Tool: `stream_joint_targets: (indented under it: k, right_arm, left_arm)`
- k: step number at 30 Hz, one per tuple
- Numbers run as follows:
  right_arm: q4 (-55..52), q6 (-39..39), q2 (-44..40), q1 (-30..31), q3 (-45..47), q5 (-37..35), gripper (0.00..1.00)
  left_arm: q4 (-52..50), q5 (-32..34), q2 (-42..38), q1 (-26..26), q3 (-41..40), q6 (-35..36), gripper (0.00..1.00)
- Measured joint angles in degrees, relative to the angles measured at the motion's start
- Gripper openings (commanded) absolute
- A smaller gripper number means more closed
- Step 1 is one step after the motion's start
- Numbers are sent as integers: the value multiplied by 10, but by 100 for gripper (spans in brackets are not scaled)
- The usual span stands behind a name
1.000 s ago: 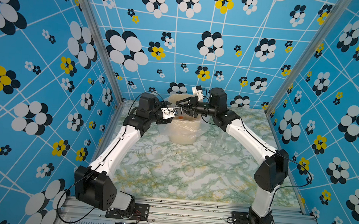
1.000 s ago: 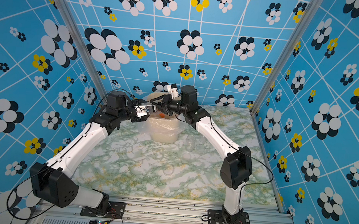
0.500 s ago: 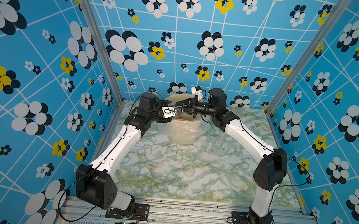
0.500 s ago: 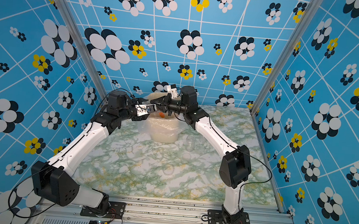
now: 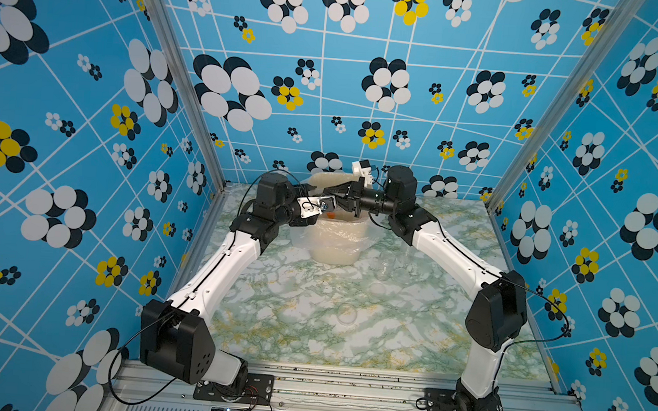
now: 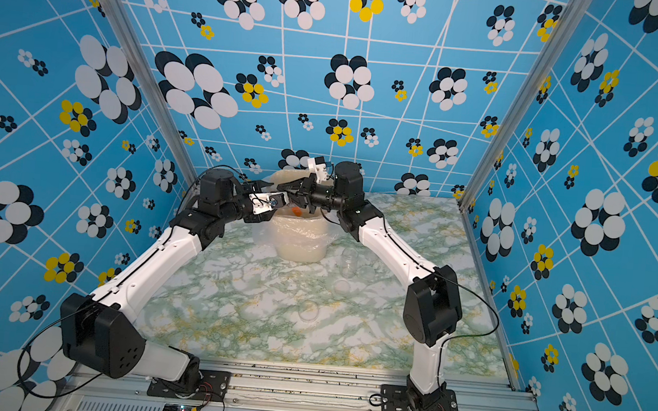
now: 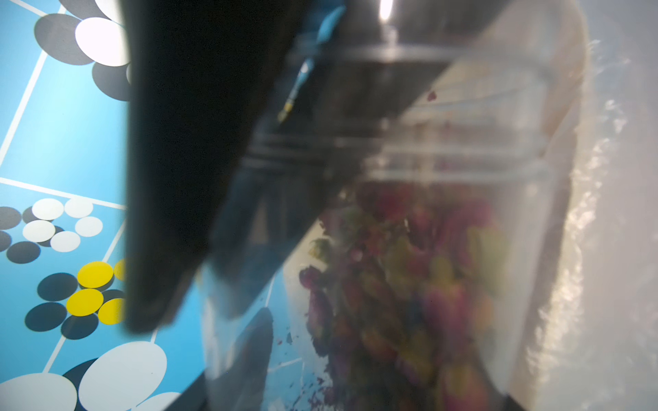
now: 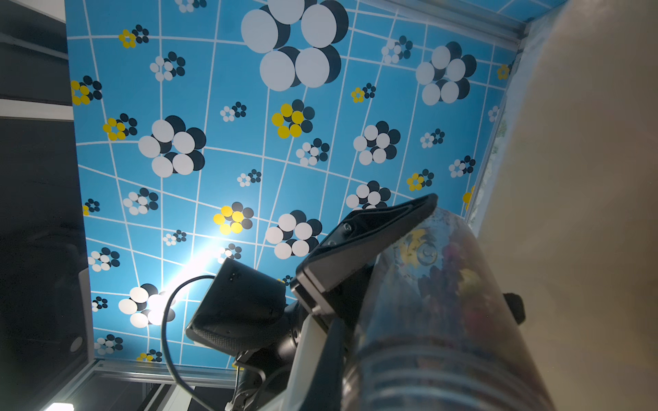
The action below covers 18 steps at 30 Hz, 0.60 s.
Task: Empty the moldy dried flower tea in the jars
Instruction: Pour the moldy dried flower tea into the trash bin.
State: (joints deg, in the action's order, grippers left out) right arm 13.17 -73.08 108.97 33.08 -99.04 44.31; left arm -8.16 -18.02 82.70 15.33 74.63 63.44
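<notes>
Tea (image 7: 409, 284), reddish and yellowish buds, sits inside a clear jar (image 7: 463, 167) held above the lined bin (image 5: 336, 243) at 12 o'clock of the tabletop (image 5: 309, 333). Buds bunch at the end away from the lid. The lid end looks capped, but blur makes that unsure. Left gripper (image 8: 470, 256) is open around the jar body, one finger flat on its side, with the jar roughly lying over. Right gripper (image 5: 334, 195) reaches in from 3 o'clock, jaws nearly shut at the lid end. Whether it pinches the lid rim, cannot tell. Likely step: uncapping over the bin so any spill drops inside, one arm bracing while the other works the cap. Orange piece (image 5: 330, 215) lies in the bin. Empty jar (image 5: 385, 265) stands at 4 o'clock of the bin and a loose lid (image 5: 347, 314) lies near tabletop centre, so probably one jar is done and this one is not yet tipped.
</notes>
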Motion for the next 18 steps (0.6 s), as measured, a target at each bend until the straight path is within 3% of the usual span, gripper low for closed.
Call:
stream_joint_targets:
  k: [13,18]
  right_arm:
    - [27,0,0,-16,16,-16,0]
    - [35,-3,0,-18,21,-20,0]
  left_arm:
    - [62,-19,-37,-26,-38,-101,99]
    - [108,-24,-81,-40,-75,-181,99]
